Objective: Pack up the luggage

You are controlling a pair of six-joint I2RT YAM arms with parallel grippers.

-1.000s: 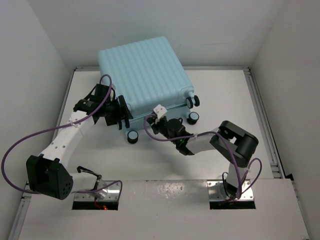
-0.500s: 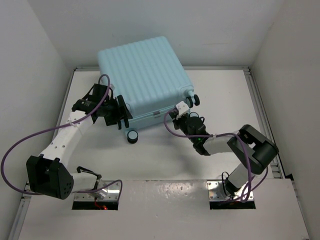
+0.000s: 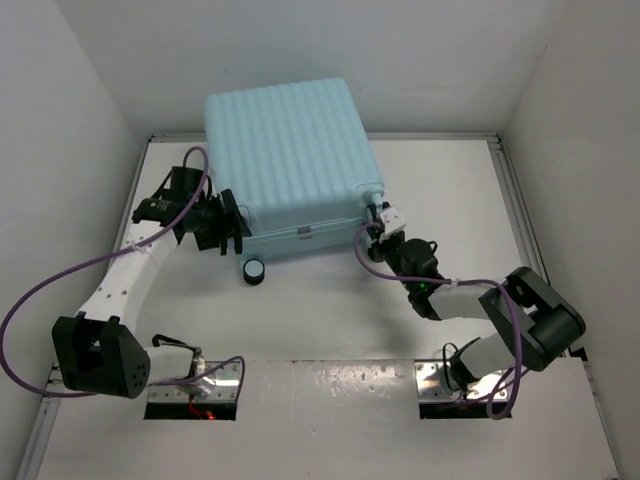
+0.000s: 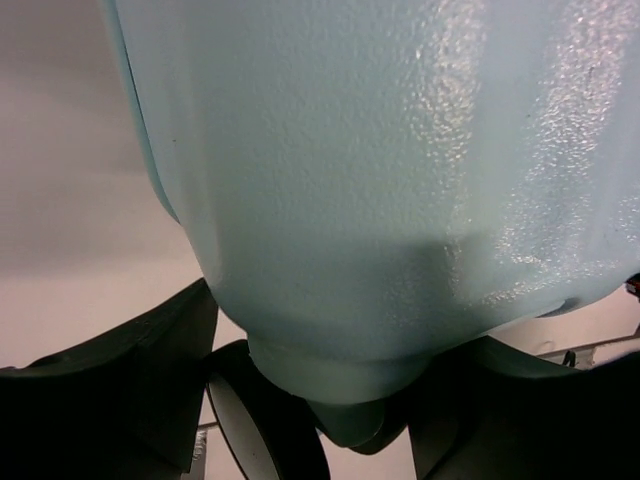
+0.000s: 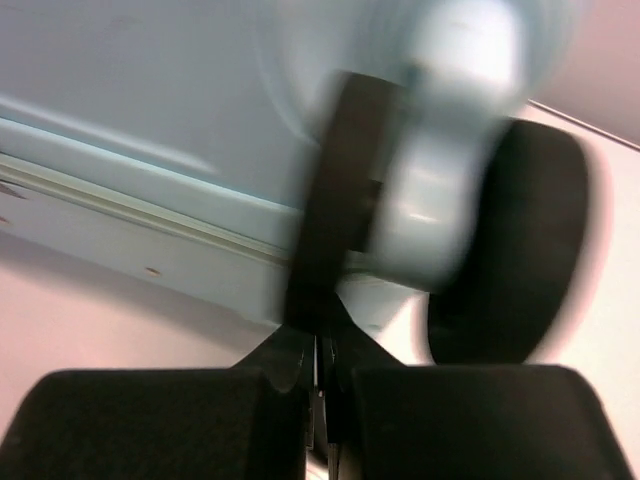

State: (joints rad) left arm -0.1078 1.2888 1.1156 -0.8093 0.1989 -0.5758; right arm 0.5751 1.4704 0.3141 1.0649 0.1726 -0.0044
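Surface (image 3: 330, 320): white, walled in on three sides, and both arms are bolted at its near edge.
Luggage (image 3: 290, 150): there it is, the big pale aqua case, lying flat at the far middle of the surface. It is shut, ribbed shell up, with the wheeled end turned toward the arms.
Left arm (image 3: 120, 285): it reaches out along the left side, a purple cable looping off it, with its wrist at the case's near-left corner.
Right arm (image 3: 470, 300): folded low on the right, forearm stretched toward the case's near-right corner.
Left hand (image 3: 230, 222): spread wide around that near-left corner. From its own camera the dark fingers (image 4: 110, 390) sit one on each side of the rounded shell (image 4: 380, 200) and look pressed against it, so it has hold of the luggage.
Right hand (image 3: 383, 218): pinched fully closed with nothing between the fingers. Its tip is right at the near-right corner, and its own view is badly blurred. I cannot tell whether it touches.
Wheel (image 3: 253, 270): black with a pale hub, on the surface just below the near-left corner, close by the left hand.
Right-corner wheel (image 5: 510, 240): a dark smear beside a pale housing, straight ahead of the closed fingertips.
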